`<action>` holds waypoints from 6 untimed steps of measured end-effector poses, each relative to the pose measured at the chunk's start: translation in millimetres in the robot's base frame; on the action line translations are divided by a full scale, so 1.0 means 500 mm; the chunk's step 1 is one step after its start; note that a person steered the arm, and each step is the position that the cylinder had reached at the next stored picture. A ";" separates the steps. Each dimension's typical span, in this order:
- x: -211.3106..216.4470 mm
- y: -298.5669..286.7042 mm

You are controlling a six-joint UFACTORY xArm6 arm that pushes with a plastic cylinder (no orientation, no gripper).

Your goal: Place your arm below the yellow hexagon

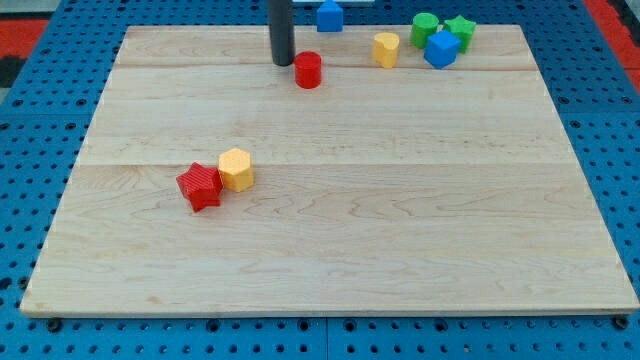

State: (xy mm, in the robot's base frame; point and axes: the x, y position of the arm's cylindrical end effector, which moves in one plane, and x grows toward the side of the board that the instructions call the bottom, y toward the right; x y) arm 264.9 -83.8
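Desk (330,260) of pale wooden planks fills most of the view, resting on a blue perforated base (40,200), and the yellow hexagon block (236,168) serves as the landmark on it. That hexagon sits left of the desk's centre, in the nearer half of the blocks' spread. Touching it on its lower left is a red star-shaped block (200,186), the nearest block to the view's bottom. The wood directly below the hexagon, toward the view's bottom, carries no block.

Well above the hexagon and slightly to its right stands a red cylinder block (308,70). Just left of that cylinder is my tip (283,64), the lower end of the straight dark rod, close beside the cylinder, though contact cannot be judged. The tip is therefore well apart from the hexagon, on its upper side rather than below it. No jaws exist on this rod, so nothing is grasped.

Farther up and to the hexagon's right lies a second yellow block (386,48) of rounded shape. Beyond it a blue cube (441,48) sits against a green cylinder (425,29) and a green star-shaped block (460,31). Farthest, at the desk's top edge, is a blue block (329,15) with a peaked top.
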 end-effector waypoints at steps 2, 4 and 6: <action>0.020 0.204; 0.124 0.376; 0.543 0.219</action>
